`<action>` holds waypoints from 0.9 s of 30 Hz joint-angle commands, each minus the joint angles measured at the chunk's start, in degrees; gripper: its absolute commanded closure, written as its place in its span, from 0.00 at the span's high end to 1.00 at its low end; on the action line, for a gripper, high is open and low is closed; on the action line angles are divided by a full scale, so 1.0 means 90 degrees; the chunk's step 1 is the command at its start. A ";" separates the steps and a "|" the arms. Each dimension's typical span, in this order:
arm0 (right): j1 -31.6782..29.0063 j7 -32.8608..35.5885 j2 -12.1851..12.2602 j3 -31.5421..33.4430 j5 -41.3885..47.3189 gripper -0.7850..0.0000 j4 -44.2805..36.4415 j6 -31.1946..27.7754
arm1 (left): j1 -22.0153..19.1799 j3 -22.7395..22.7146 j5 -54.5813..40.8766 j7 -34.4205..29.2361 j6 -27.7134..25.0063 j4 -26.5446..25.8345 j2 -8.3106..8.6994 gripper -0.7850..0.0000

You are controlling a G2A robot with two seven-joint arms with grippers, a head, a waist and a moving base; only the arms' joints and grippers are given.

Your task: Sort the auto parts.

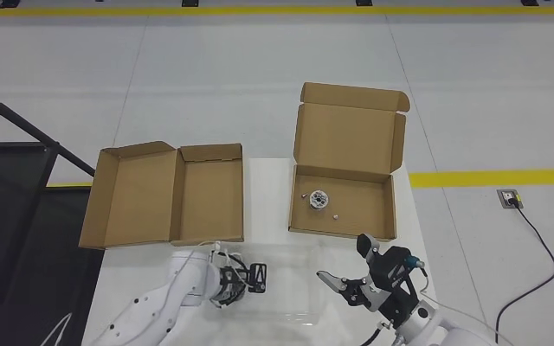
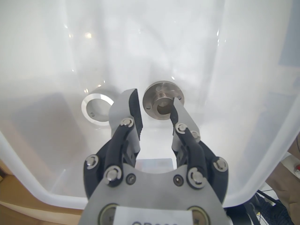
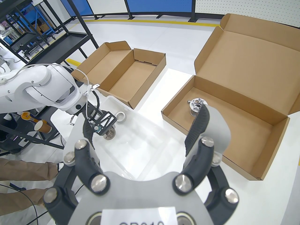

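In the top view you can see the step in hand: taking the next part out of the clear bin [image 1: 290, 290]. The bin stands on the worktop [image 1: 267, 203], nearer to the robot than the two open cardboard boxes. The right box [image 1: 346, 216] has one large round metal part [image 1: 319, 199] and two small metal pieces inside, and the left box [image 1: 164, 195] lies beside it. The left gripper [image 1: 254, 278] is at one end of the bin and the right gripper [image 1: 346, 262] is at the other.

In the left wrist view the left gripper [image 2: 154, 99] points down into the bin with its fingers partly open. The flanged hub [image 2: 161, 91] lies between and just beyond their tips. One finger covers the hub's collar, and you cannot tell if it touches. I judge that nothing is gripped yet. A plain ring [image 2: 87, 108] lies just beside the hub. The next move asks you to lower a little, centre the fingers on the hub, and close them without catching the ring.

In the right wrist view the right gripper [image 3: 145, 114] hangs above the bin, tilted toward the boxes. Its fingers are wide open and carry nothing.
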 commanded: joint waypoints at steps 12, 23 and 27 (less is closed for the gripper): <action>0.0000 0.0000 0.0000 0.0000 0.0000 1.00 0.0000 0.0000 | -0.0082 -0.0113 -0.0823 -0.0371 0.0373 -0.0532 0.0371 1.00; 0.0000 0.0000 0.0000 0.0000 0.0000 1.00 0.0000 0.0000 | -0.0278 0.0389 -0.1212 -0.0310 0.0311 -0.0535 0.0587 1.00; 0.0000 0.0000 0.0000 0.0000 0.0000 1.00 0.0000 0.0000 | -0.0495 0.0691 -0.1365 -0.0372 0.0373 -0.0408 0.0588 1.00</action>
